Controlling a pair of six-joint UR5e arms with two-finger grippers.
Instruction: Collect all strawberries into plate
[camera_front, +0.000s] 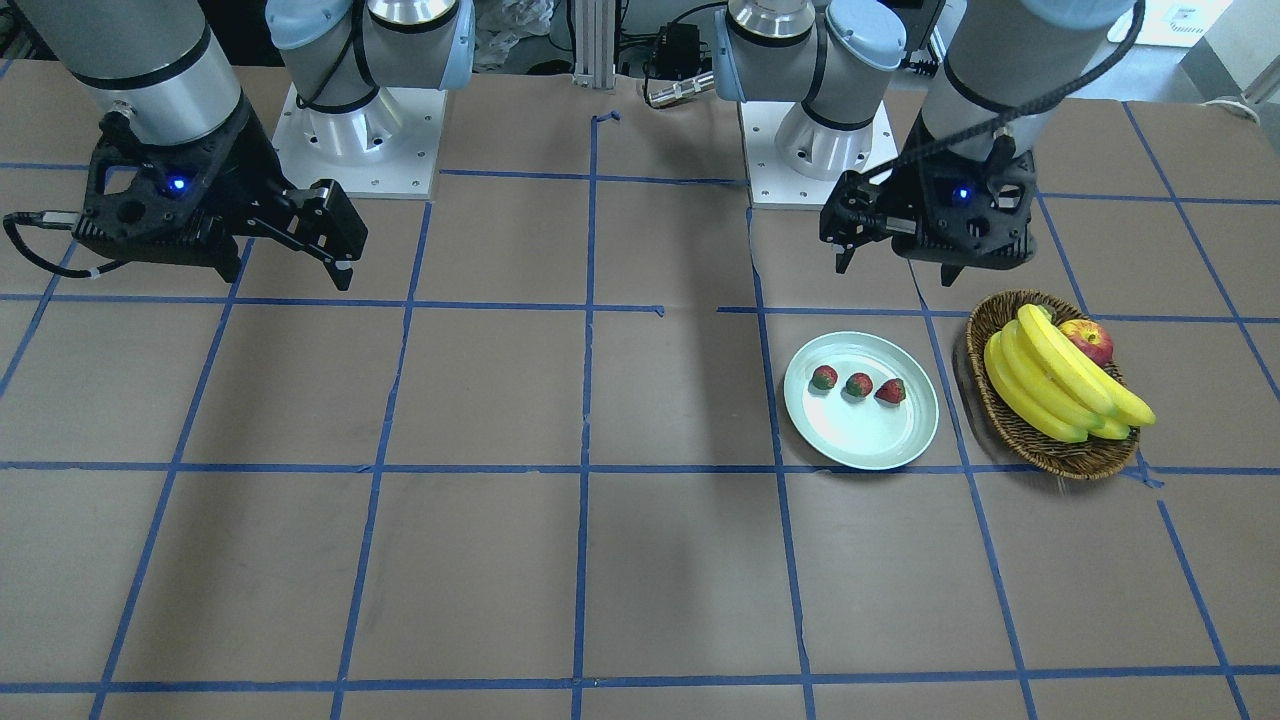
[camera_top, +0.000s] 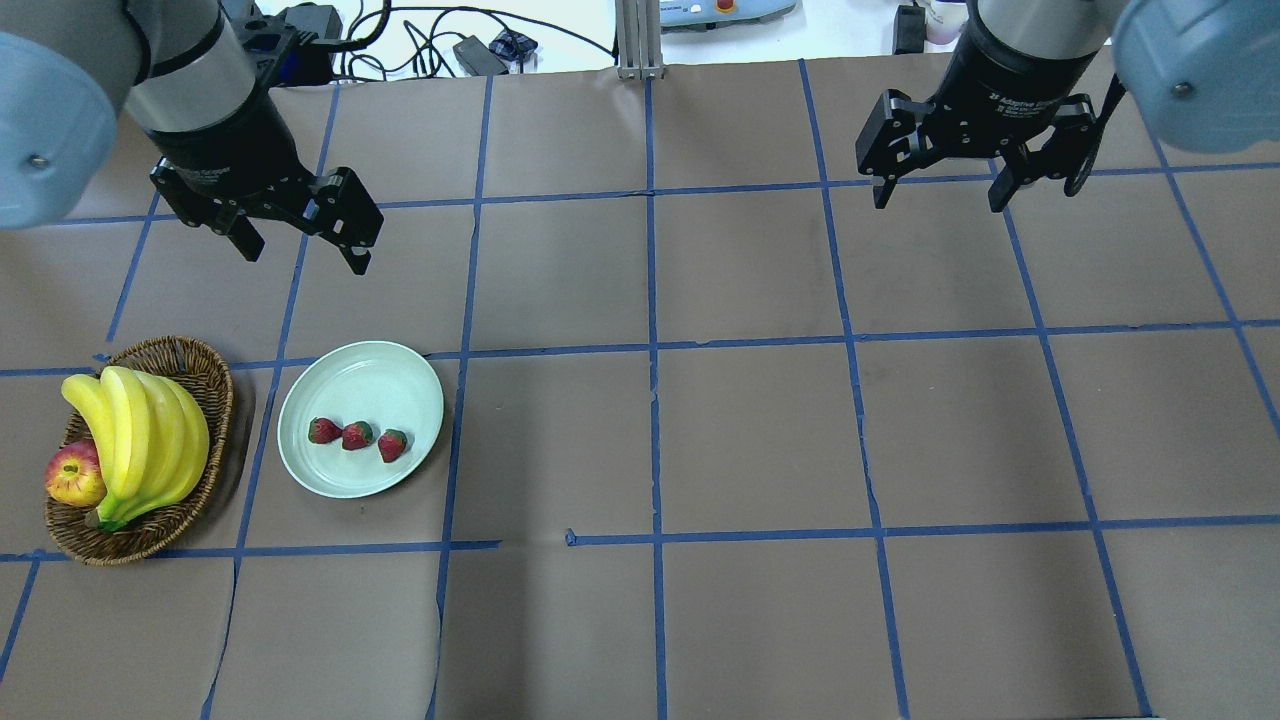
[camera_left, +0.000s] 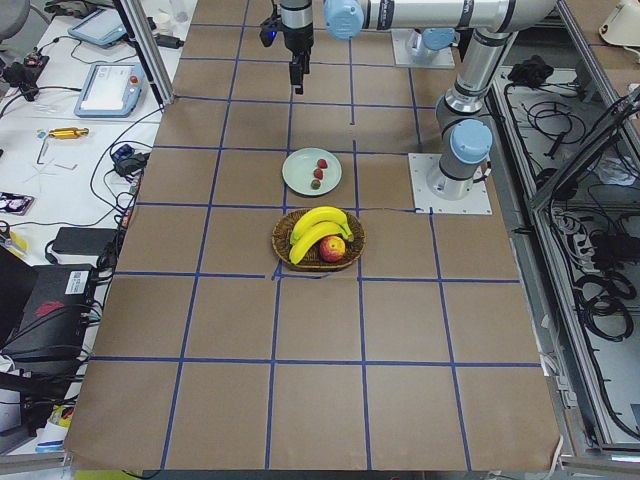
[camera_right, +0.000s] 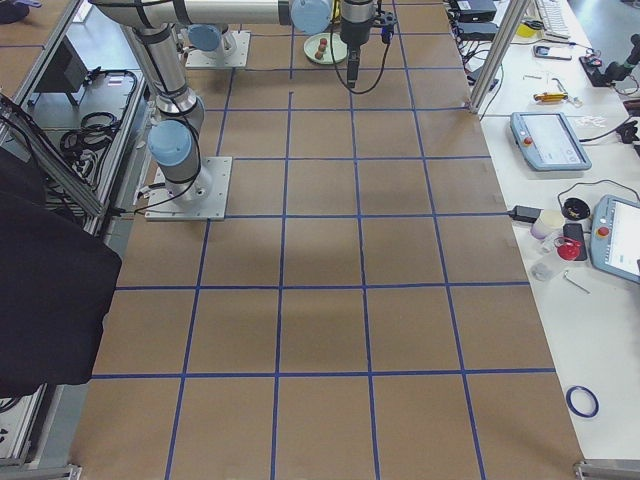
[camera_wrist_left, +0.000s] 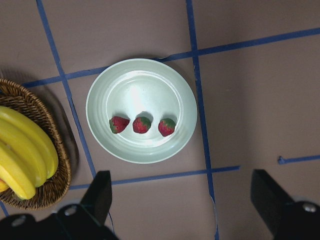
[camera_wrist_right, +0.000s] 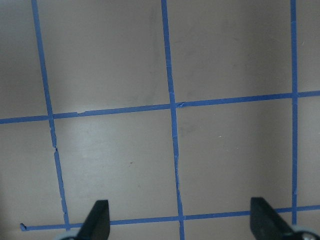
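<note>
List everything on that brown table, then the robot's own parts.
strawberries: three, red, in a row on the plate
plate: one, pale mint, beside the basket
basket: one, brown wicker, on the table
bananas: one bunch, yellow, in the basket
apple: one, red-yellow, in the basket
table: one, brown, blue tape grid
left end effector: one, black, open, above the table near the plate
right end effector: one, black, open, above bare table

At the overhead view's lower left, a wicker basket (camera_top: 140, 548) held bananas (camera_top: 140, 440) and an apple (camera_top: 75, 476) on the blue-taped table (camera_top: 750, 430).
</note>
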